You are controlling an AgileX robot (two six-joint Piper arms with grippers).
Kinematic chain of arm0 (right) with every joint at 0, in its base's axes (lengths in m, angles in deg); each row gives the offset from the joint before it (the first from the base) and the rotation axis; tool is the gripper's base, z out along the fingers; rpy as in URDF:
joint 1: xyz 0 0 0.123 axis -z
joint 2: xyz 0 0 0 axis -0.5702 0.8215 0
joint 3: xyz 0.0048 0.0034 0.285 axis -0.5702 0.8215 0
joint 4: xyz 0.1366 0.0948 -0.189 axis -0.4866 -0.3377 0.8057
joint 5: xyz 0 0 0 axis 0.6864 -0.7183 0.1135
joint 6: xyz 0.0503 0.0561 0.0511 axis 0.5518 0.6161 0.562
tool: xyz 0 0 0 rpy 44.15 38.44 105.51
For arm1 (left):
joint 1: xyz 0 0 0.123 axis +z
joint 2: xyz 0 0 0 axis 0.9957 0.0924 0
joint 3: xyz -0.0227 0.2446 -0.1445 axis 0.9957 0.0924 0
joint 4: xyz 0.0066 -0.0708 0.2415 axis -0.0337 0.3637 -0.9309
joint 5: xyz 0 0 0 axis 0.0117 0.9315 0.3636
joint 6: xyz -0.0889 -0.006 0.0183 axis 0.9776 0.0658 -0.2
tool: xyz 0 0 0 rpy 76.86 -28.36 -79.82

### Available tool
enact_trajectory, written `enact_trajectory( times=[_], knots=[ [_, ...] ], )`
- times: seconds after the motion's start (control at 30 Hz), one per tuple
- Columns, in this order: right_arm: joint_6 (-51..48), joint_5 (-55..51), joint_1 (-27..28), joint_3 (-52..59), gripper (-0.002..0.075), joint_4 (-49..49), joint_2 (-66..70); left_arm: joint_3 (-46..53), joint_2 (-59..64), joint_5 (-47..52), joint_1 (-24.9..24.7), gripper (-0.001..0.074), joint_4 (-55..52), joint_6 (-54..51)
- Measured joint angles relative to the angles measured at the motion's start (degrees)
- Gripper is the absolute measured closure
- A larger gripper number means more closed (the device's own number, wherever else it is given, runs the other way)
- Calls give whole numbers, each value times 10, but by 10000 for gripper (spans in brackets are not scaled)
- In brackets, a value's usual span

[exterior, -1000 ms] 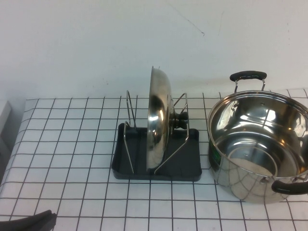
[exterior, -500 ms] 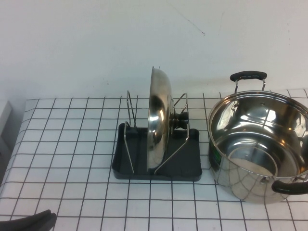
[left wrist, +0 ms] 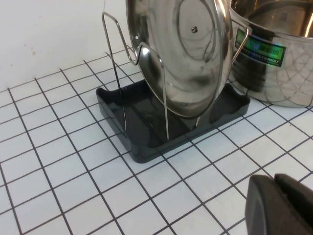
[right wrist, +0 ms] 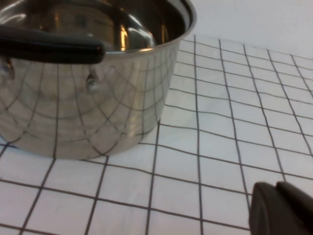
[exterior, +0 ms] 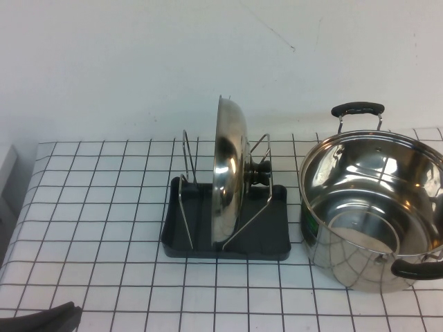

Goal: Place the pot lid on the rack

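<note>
The pot lid [exterior: 229, 173] is standing upright in the rack [exterior: 225, 225]. Both claws are clenched empty: left claw [left wrist: 281, 203] near the desk's [exterior: 104, 207] front edge, right claw [right wrist: 283, 208] beside the pot [exterior: 374, 207].

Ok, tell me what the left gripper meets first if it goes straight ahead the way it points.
Probably the rack holding the upright pot lid; the shut left gripper points across bare tablecloth toward it, though depth is unclear.

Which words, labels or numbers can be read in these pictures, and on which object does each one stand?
Sticker on the side of the pot: a green and blue label, its print too blurred to read.
Pot lid, rack, left gripper, right gripper: no text.
</note>
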Motion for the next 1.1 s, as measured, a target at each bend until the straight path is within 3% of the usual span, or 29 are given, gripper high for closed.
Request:
enact_trajectory(
  times=[0.2, 1.1],
  knots=[
    [22, -1, -46, 0, 727, 16, 0, 0, 0, 0, 0, 737, 0, 2],
    [63, -7, -50, 0, 727, 25, 0, 0, 0, 0, 0, 737, 0, 4]
  ],
)
